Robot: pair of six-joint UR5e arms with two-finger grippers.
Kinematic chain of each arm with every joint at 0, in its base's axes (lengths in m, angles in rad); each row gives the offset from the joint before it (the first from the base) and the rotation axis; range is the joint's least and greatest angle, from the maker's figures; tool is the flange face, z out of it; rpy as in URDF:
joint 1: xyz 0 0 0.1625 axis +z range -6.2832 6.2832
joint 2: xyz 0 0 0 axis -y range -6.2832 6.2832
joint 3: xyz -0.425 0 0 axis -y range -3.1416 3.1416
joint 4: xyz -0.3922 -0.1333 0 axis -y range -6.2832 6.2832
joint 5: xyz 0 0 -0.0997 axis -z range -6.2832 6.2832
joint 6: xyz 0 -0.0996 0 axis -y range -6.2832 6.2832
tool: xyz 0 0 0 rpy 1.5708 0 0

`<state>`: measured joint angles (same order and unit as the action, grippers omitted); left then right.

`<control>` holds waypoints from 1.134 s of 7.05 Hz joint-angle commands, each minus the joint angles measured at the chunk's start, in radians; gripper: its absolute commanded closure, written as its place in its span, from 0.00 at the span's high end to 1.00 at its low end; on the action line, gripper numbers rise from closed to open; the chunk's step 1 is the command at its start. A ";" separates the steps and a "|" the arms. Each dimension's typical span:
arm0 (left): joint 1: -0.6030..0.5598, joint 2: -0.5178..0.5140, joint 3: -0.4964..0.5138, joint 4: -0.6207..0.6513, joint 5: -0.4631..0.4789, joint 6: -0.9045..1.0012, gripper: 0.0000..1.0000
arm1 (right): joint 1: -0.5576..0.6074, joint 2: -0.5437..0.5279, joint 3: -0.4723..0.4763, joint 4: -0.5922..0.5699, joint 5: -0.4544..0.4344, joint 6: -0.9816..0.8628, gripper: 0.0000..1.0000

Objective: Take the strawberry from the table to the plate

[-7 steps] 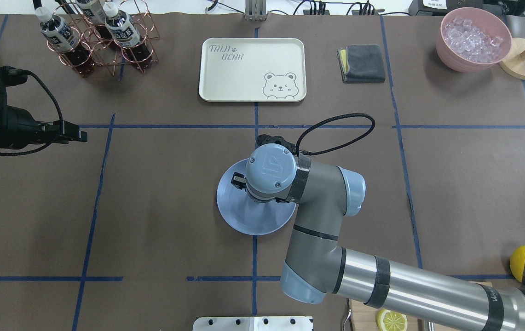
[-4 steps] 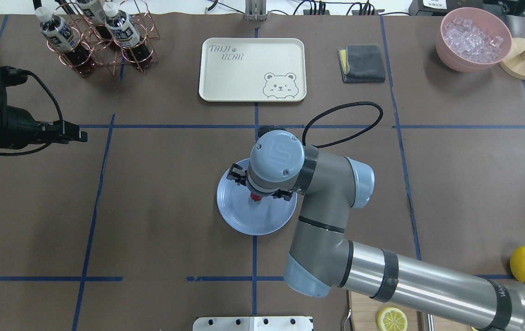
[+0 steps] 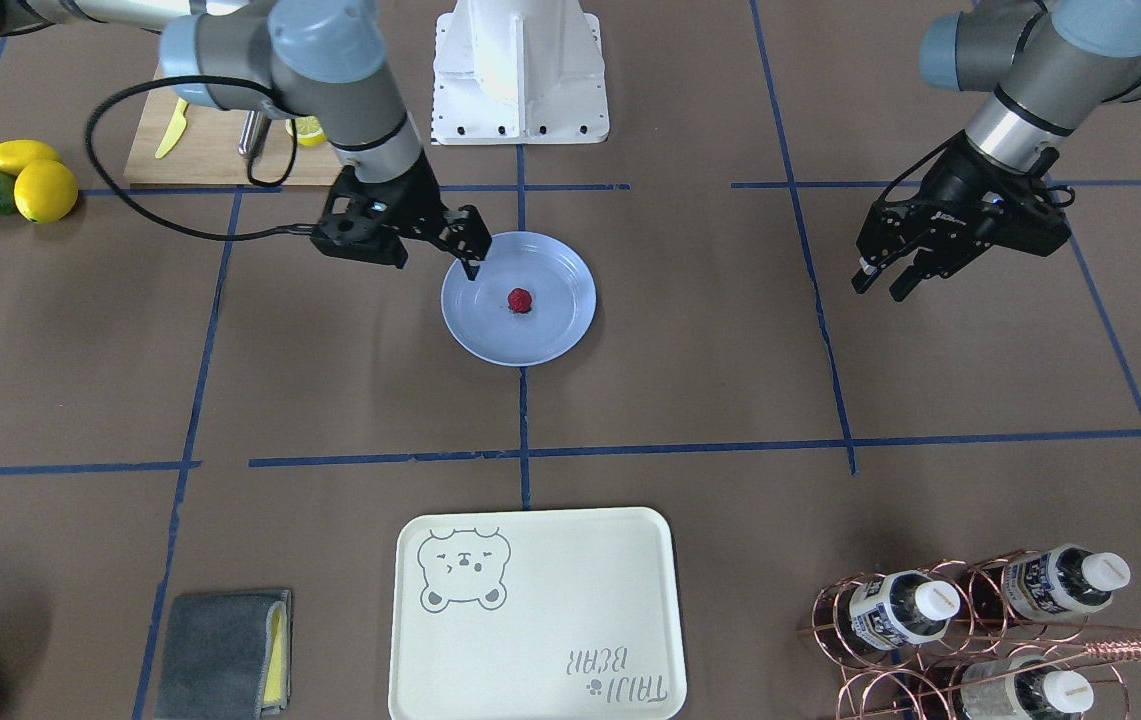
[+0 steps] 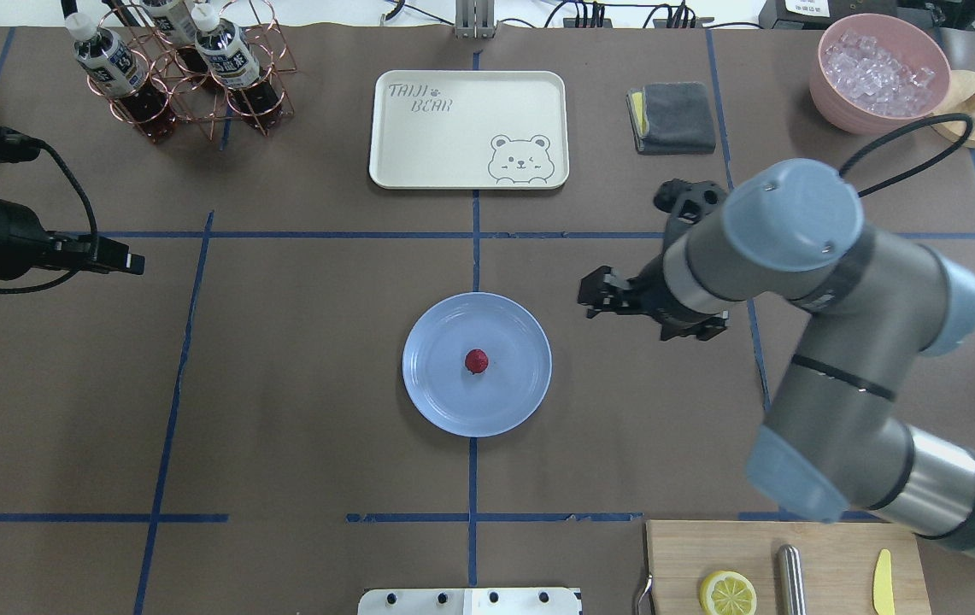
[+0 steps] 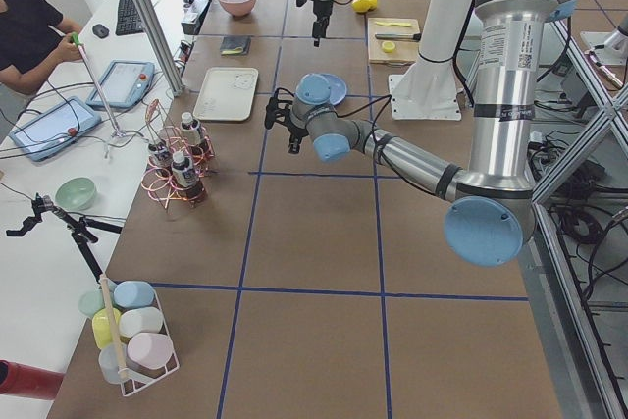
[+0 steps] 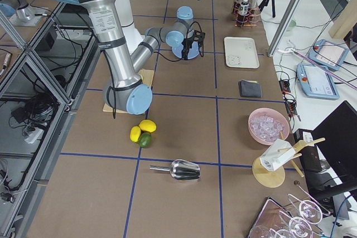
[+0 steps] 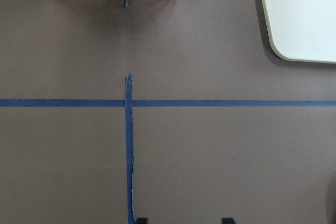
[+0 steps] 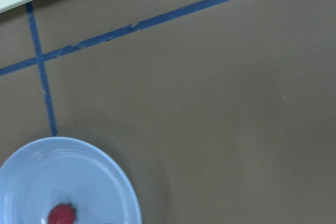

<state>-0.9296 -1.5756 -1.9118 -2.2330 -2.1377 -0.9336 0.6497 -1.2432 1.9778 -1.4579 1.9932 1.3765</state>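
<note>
The small dark red strawberry (image 4: 476,360) lies loose near the middle of the light blue plate (image 4: 514,389) on the brown table (image 4: 299,410). The front-facing view shows the same strawberry (image 3: 521,299) on the plate (image 3: 555,322), and the right wrist view has the strawberry (image 8: 62,215) and plate (image 8: 97,182) at its lower left. My right gripper (image 4: 594,295) hangs open and empty, apart from the plate on its left side; in the front-facing view this gripper (image 3: 467,250) is over the plate's rim. My left gripper (image 3: 880,287) is open and empty, far off to the left.
A cream bear tray (image 4: 468,128) lies beyond the plate, with a copper bottle rack (image 4: 179,73) at far left. A grey cloth (image 4: 672,117) and a pink ice bowl (image 4: 880,73) sit far right. A cutting board (image 4: 829,555) with a lemon slice (image 4: 727,592) is near right.
My right gripper has let go of the strawberry, which stays on the plate, and has lifted and swung away to the right. The left arm shifted slightly.
</note>
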 commanded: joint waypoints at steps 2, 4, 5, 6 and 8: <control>-0.195 0.062 0.037 0.134 -0.133 0.426 0.56 | 0.329 -0.276 -0.006 0.005 0.174 -0.589 1.00; -0.361 0.062 0.062 0.289 -0.211 0.649 0.57 | 0.582 -0.291 -0.156 0.004 0.327 -0.933 1.00; -0.438 0.052 0.059 0.420 -0.211 0.768 0.57 | 0.697 -0.292 -0.215 -0.010 0.360 -1.094 1.00; -0.507 0.025 0.060 0.608 -0.211 0.903 0.66 | 0.791 -0.292 -0.281 -0.033 0.386 -1.261 1.00; -0.563 -0.069 0.047 0.879 -0.203 1.004 1.00 | 0.892 -0.288 -0.345 -0.170 0.391 -1.550 1.00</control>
<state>-1.4592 -1.5981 -1.8509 -1.5203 -2.3443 0.0189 1.4827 -1.5335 1.6694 -1.5458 2.3775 -0.0039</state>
